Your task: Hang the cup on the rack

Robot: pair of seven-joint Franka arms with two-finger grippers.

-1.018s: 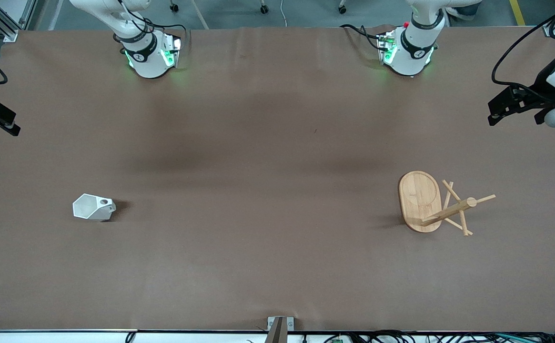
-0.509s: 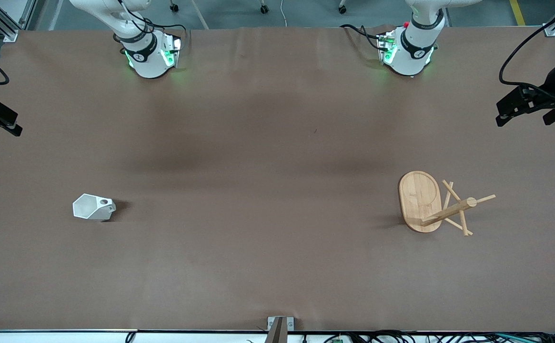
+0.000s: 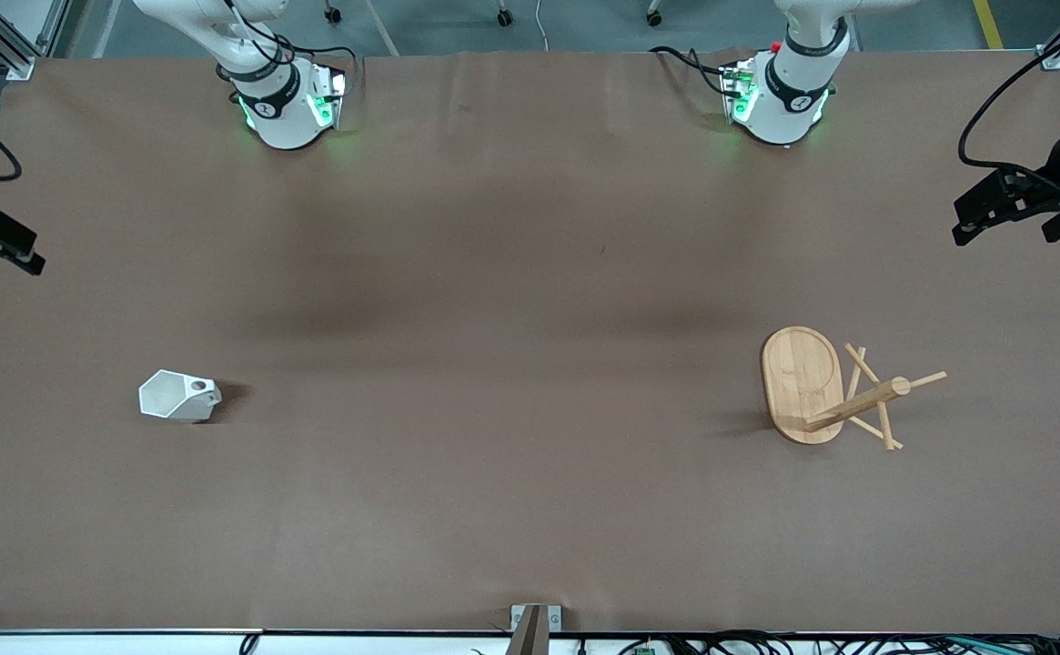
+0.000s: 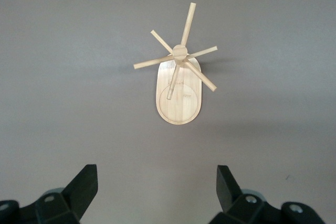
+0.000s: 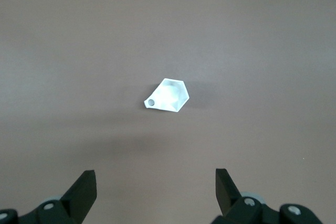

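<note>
- The left claw (image 4: 157, 190) is showing only its two dark fingertips (image 4: 84, 184) in the left wrist view, standing wide apart and gripping nothing; the body above them is cut off. In the front view the arm's dark end is sitting at the frame edge, over the left arm's end of the bench (image 3: 530, 509).
- The right claw (image 5: 156, 188) is likewise spread wide and carrying nothing; only the two tips are showing, and the front view is cutting it off at the edge, over the right arm's end of the bench.
- One cup (image 3: 179, 397) is lying on the bench toward the right arm's end, its hexagonal mouth visible and its pierced handle pointing toward the middle of the bench.
- One rack (image 3: 825, 389) is standing toward the left arm's end, well apart from the cup. Its pegs are crossing one another in the front view; the left wrist view is showing six.
- Two arm bases are glowing green.
</note>
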